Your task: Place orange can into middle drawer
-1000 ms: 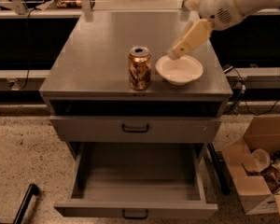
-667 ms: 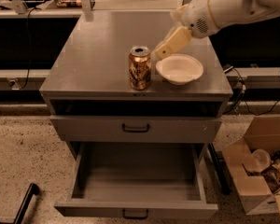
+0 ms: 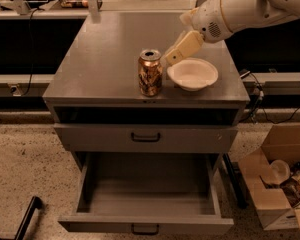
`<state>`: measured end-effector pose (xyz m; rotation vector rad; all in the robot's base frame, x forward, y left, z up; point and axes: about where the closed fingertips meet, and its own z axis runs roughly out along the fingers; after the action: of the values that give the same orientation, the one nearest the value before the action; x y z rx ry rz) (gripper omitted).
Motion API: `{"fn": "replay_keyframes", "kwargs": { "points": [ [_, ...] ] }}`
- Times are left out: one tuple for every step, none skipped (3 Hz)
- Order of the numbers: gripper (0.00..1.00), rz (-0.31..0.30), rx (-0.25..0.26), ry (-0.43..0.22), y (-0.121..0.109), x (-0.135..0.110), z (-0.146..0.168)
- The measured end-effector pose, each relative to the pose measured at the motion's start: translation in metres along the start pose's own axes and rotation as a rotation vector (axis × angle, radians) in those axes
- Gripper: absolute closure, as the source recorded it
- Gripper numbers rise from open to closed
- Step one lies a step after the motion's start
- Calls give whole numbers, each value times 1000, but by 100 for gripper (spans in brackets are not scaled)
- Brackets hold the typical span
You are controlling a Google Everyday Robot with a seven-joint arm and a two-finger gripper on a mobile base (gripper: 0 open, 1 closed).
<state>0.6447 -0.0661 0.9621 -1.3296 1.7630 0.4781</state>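
The robot's cream gripper (image 3: 171, 58), open, hovers just beside the small orange-brown metal can (image 3: 150, 73) upright on the grey cabinet top (image 3: 105, 59); a glancing approach may topple it towards the shallow white bowl (image 3: 192, 74)

The gripper (image 3: 173, 57) hangs low over the cabinet top (image 3: 100, 59), above the narrow gap between the orange can (image 3: 150, 73) and the white bowl (image 3: 192, 74). The can stands upright just beside it on the view's left, and the bowl lies just under it on the right. Past the can, the top is bare. Well below the gripper, the middle drawer (image 3: 147, 189) is pulled out, its floor open from above. The closed drawer front (image 3: 145, 136) lies between.
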Motion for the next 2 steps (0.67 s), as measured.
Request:
{"fn": "replay_keyframes", "kwargs": {
  "points": [
    [0, 9, -105, -47, 22, -4, 26],
    [0, -22, -220, -48, 50, -7, 55]
  ]
}}
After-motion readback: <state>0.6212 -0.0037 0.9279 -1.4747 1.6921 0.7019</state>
